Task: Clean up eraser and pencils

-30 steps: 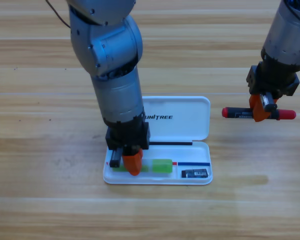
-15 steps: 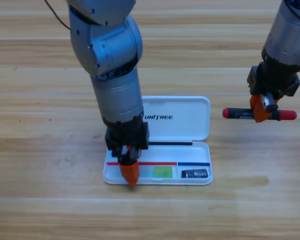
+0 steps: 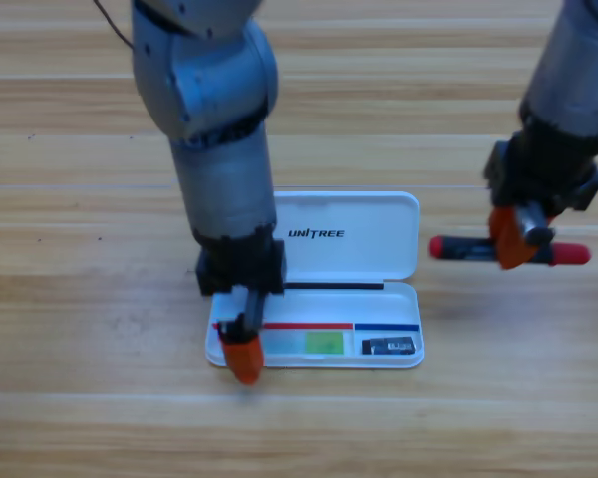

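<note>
The red pencil (image 3: 458, 248), thick with a black middle band, lies level in my right gripper (image 3: 513, 242), which is shut on its middle to the right of the white case. Only the bright end of the pale-green pencil (image 3: 324, 343) shows clearly; it lies in the long compartment of the case's tray (image 3: 415, 360). In the small right compartment sits the black eraser (image 3: 389, 346). My left gripper (image 3: 244, 360) points down over the tray's front left corner, just left of the green pencil, and hides that end of the tray.
The case's open lid (image 3: 369, 261) lies flat behind the tray. The left arm's grey body (image 3: 219, 149) rises over the table left of the lid. Bare wooden table (image 3: 498, 398) surrounds the case.
My left gripper has moved only slightly left. My right gripper has shifted a little left and down in the picture with the red pencil.
</note>
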Robot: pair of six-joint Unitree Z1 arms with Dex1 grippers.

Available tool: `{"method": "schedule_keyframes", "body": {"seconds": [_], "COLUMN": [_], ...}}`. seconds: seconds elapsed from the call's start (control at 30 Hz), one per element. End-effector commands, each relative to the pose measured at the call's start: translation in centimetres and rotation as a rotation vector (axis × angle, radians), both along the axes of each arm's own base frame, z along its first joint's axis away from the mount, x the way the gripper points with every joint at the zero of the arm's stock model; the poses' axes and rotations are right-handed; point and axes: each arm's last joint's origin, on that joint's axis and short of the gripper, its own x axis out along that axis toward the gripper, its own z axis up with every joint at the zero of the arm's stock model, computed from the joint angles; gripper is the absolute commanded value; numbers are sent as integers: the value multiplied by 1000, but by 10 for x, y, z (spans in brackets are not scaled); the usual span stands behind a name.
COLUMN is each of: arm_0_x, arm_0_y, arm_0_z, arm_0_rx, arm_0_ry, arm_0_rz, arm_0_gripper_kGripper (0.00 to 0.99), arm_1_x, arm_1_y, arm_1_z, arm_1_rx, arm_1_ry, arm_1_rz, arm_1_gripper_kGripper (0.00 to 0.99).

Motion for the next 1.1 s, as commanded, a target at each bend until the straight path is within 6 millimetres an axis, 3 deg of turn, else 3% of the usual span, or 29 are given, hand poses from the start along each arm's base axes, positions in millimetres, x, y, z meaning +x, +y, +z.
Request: {"method": "schedule_keyframes", "body": {"seconds": [0.03,0.13,0.23,0.37,0.5,0.67,1.07,1.1], "arm_0_x": [-24,-27,-23,-25,-51,-58,-56,-55], "arm_0_y": [53,94,129,168,197,201,200,200], "arm_0_z": [102,127,130,106,76,64,62,62], "arm_0_rx": [-169,-214,-240,-272,-319,-314,-310,-310], "arm_0_ry": [-168,-214,-206,-187,-243,-237,-224,-225], "arm_0_rz": [51,107,154,196,232,246,264,265], "arm_0_gripper_kGripper": [990,990,990,990,990,990,990,990], "arm_1_x": [-29,-19,-8,6,17,23,19,18], "arm_1_y": [61,92,120,147,163,171,170,170], "arm_1_z": [-13,-35,-60,-91,-115,-132,-124,-121], "arm_1_rx": [-28,-56,-84,-119,-154,-162,-153,-147], "arm_1_ry": [33,30,29,8,-16,-23,-10,-6], "arm_1_rz": [108,109,110,108,104,97,66,63], "arm_1_gripper_kGripper": [0,0,0,0,0,0,0,187]}}
